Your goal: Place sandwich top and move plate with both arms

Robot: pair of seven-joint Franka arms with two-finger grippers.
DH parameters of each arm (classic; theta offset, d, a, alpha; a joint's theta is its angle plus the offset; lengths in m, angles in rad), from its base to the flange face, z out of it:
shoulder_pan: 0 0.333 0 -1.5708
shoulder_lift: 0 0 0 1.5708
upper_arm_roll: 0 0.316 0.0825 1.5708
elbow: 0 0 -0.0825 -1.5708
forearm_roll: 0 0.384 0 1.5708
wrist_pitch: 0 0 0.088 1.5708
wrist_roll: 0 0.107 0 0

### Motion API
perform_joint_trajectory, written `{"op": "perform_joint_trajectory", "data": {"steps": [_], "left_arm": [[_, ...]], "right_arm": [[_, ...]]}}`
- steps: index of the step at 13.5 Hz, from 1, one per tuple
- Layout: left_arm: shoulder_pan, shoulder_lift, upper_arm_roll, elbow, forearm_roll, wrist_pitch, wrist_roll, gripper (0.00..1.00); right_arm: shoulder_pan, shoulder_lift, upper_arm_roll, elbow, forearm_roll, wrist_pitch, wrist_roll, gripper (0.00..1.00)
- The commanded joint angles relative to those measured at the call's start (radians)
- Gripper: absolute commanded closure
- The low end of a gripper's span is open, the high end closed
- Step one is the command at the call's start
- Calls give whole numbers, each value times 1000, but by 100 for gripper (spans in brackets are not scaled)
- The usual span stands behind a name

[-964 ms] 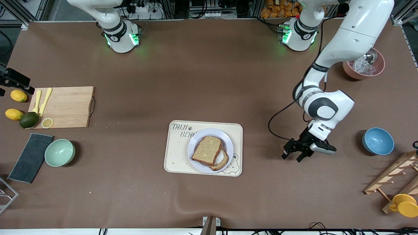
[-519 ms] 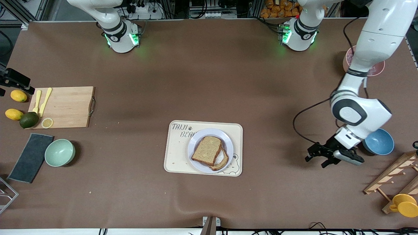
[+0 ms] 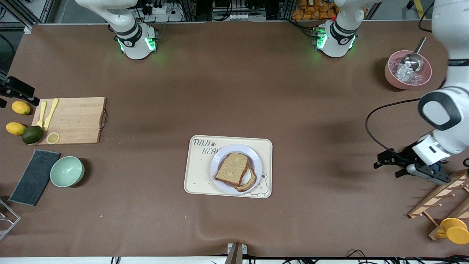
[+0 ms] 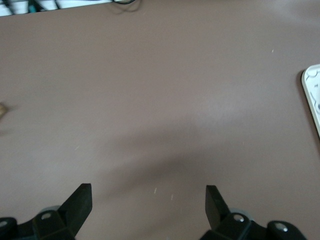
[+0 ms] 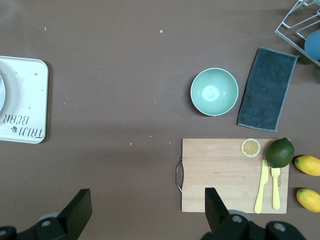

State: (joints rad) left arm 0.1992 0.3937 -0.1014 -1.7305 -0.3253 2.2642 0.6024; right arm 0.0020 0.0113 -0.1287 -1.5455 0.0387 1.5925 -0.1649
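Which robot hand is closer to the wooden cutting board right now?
The right one. The right gripper hangs open right above the wooden cutting board; the left gripper is open at the left arm's end of the table, over bare tabletop.

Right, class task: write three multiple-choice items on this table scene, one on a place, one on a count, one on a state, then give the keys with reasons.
1. Where does the plain brown bread slice lie?
A. on the wooden cutting board
B. on the round pale lavender plate
C. in the mint green bowl

2. How many whole yellow lemons lie beside the cutting board?
A. two
B. four
C. none

3. How is the left gripper?
A. shut on the plate
B. shut on a knife
C. open, holding nothing

Key: 1 B, the bread slice rests on the plate, which sits on the cream tray. 2 A, two lemons show. 3 C, the left gripper hangs over bare table with its fingers spread apart.
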Motion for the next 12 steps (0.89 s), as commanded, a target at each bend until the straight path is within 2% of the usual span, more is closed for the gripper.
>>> {"op": "perform_joint_trajectory", "data": {"steps": [1,3,6,9,11,12], "left_arm": [[-12,-33,8,109,129,-193,-172,0],[-24,-96,-4,111,216,-268,-313,0],[-122,-194,8,105,293,-344,-470,0],[-213,-311,11,103,353,-480,-631,0],[-222,-373,11,112,347,-529,-683,0],[-251,-407,41,115,347,-579,-682,0]], "right_arm": [[3,-2,0,-1,4,-5,18,0],[3,-1,0,-1,4,-5,18,0],[1,-1,0,-2,4,-5,18,0],[3,-2,0,1,4,-5,16,0],[4,-1,0,-2,7,-6,18,0],[3,-2,0,-1,7,-6,15,0]]}}
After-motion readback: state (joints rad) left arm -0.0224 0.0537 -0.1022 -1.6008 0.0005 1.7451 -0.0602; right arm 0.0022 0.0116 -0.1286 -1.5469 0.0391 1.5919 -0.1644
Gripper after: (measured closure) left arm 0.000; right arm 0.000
